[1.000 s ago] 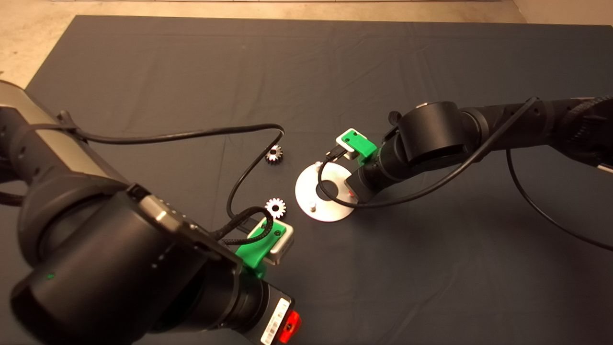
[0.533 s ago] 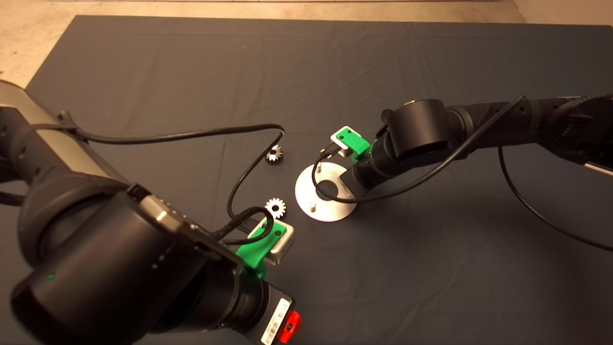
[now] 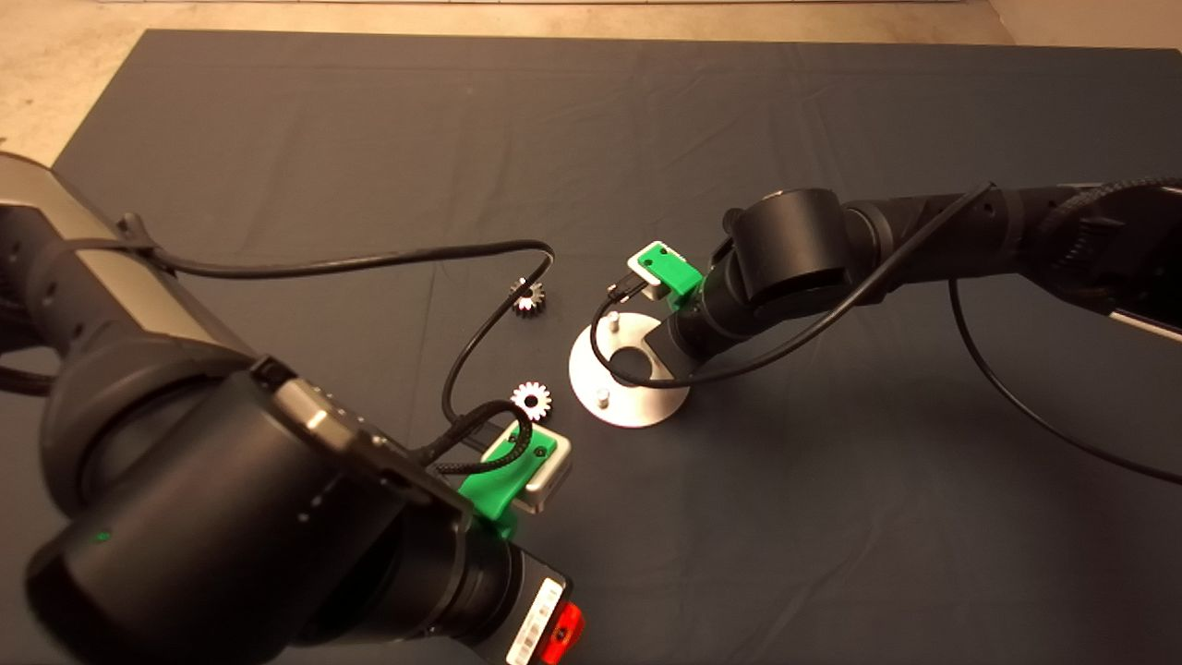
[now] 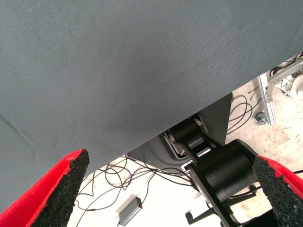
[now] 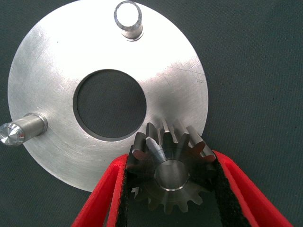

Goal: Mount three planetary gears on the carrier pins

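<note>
**Planetary gears: one in right gripper over third pin, two loose on mat**

Planetary gears, three total. One gear [image 5: 170, 175] clamped between the right gripper [image 5: 170, 189] pads, flat side up, bore axis vertical. In the right wrist view a pale round face fills the bore, so the gear looks centred on the third carrier pin, maybe partly seated; can't tell how far down. Gear sits over the rim of the silver disc [image 5: 57, 71], teeth overlapping the disc edge next to the centre hole.

Other two carrier pins bare: one pin [image 5: 128, 19] across the disc from the held gear, another pin [image 5: 19, 132] off to the side. Both upright, nothing on them.

Head view: right arm comes in from the right, wrist low over the disc [image 3: 591, 369], fingers hidden under the wrist there. Two loose gears lie flat on the mat [image 3: 831, 517]: near gear [image 3: 531, 398] just beside the disc, right in front of the left gripper's green housing [image 3: 517, 466]; far gear [image 3: 527, 296] further back, near the cable.

Left gripper [image 4: 170, 189] spread wide, holding nothing, pointing off the mat edge at floor and cables.

Judgement: key relation is bore over pin, axes parallel and vertical; next needs straight push down, then release. Tilt would jam it. Left arm nearer both loose gears.
</note>
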{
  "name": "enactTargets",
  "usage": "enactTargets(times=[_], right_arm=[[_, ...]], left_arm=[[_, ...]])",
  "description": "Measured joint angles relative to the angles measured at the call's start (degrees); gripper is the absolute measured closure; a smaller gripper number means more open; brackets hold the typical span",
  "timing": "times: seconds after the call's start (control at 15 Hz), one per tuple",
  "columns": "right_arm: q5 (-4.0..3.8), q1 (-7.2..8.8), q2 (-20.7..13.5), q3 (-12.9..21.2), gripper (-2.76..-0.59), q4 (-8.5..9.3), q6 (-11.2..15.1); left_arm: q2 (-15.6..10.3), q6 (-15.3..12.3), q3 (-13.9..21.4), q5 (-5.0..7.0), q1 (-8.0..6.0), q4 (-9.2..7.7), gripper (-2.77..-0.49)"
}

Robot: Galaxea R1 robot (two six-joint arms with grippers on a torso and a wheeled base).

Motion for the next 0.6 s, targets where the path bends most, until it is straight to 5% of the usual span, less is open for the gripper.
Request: enactTargets(times=[0.6], right_arm=[[0.15,0.02,-0.11,0.88,-1.07,0.84,0.02]], left_arm=[[0.00,0.00,0.00,0.00,0.00,0.00,-2.51]])
